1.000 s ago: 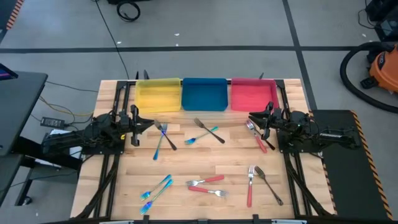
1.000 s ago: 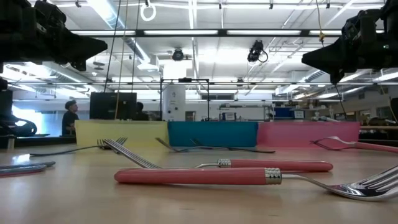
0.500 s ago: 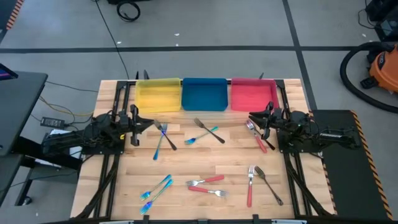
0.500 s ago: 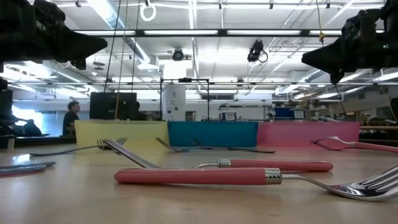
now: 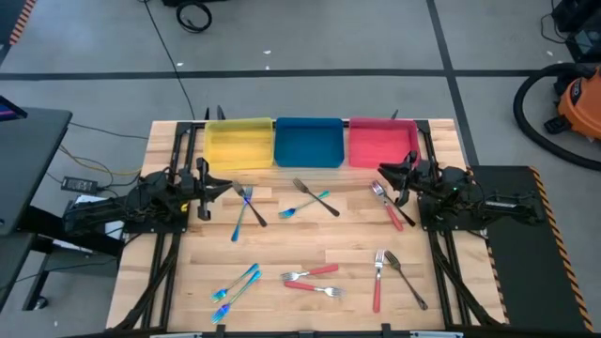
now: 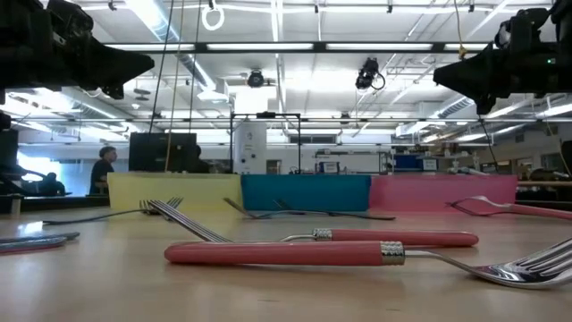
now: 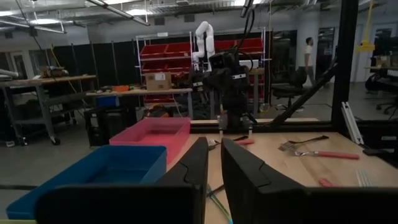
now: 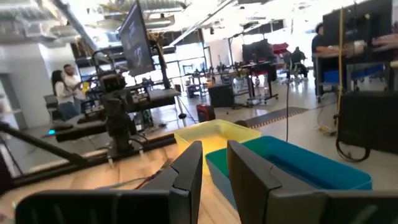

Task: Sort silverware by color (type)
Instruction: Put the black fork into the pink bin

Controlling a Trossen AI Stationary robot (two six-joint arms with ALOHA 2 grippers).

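Jaws slightly apart, empty, both grippers: left gripper (image 5: 225, 184), right gripper (image 5: 382, 173); silverware (image 5: 312, 279) below, untouched.

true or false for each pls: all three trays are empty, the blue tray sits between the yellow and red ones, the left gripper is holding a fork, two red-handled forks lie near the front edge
1. All three trays are empty: true; yellow tray, blue tray and red tray hold nothing.
2. Blue tray sits in the middle: true.
3. The left gripper holds a fork: false; it holds nothing, raised above the table.
4. Two red-handled forks lie near the front edge: true.
5. The right gripper rests inside the red tray: false; it hovers beside it.
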